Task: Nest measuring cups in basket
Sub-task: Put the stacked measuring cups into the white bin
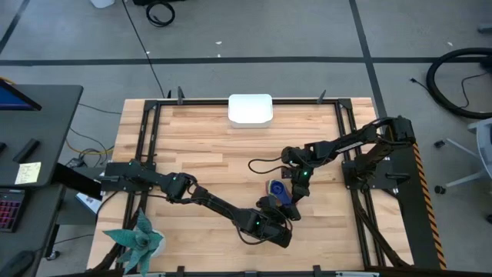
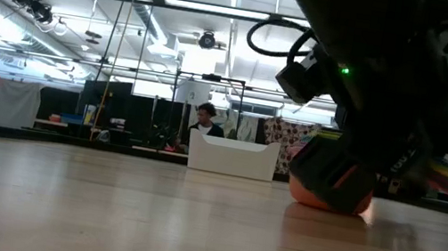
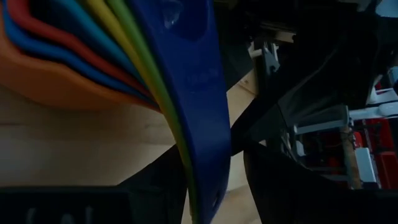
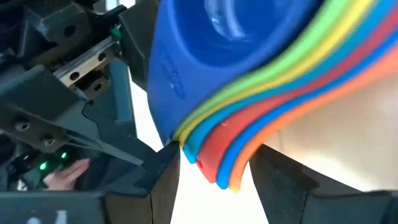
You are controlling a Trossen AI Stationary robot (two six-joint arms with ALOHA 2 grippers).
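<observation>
Left gripper (image 1: pixel 278 225) clamps the handles of the nested stack of coloured plastic measuring cups (image 1: pixel 277 190) (dark blue on top), which sits on the wooden table (image 1: pixel 200 146); right gripper (image 1: pixel 294 201) grasps the same stack; white plastic basket (image 1: pixel 250 109) stands well apart at the far edge

High view looks straight down on the whole table (image 1: pixel 200 146); low view skims level across it toward the basket (image 2: pixel 232 157); both wrist views sit close on the cups (image 3: pixel 186 93)
</observation>
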